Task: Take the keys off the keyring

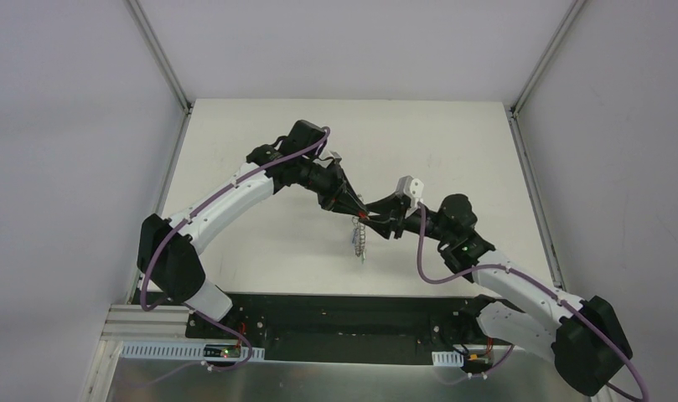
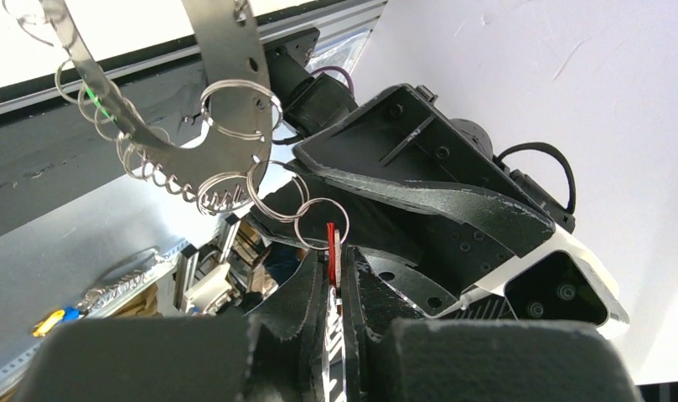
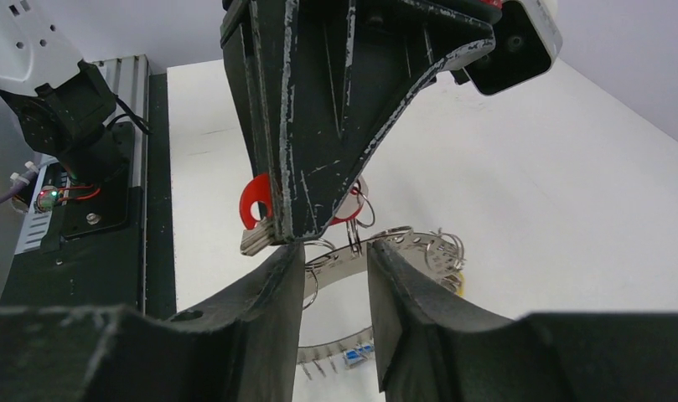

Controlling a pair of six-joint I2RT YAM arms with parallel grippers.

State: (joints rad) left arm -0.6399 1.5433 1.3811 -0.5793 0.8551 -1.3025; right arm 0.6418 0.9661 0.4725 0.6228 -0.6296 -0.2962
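Observation:
The keyring (image 1: 360,240), a flat silvery band strung with small split rings, hangs above the table's middle. My left gripper (image 1: 357,211) is shut on a silver key with a red tag (image 2: 332,243), which links through a split ring (image 2: 321,222) to the keyring (image 2: 235,75). In the right wrist view the left gripper (image 3: 289,230) pinches that red-tagged key (image 3: 253,201) from above. Just below it my right gripper (image 3: 335,261) stands open, and the keyring (image 3: 402,241) runs across the gap beyond its fingertips. Blue (image 3: 358,355) and yellow (image 3: 459,280) key tags hang lower on the band.
The white table (image 1: 452,151) lies below both grippers, bounded by grey walls and metal corner rails (image 1: 163,59). The black base plate (image 1: 335,322) runs along the near edge. Both arms meet tip to tip over the middle.

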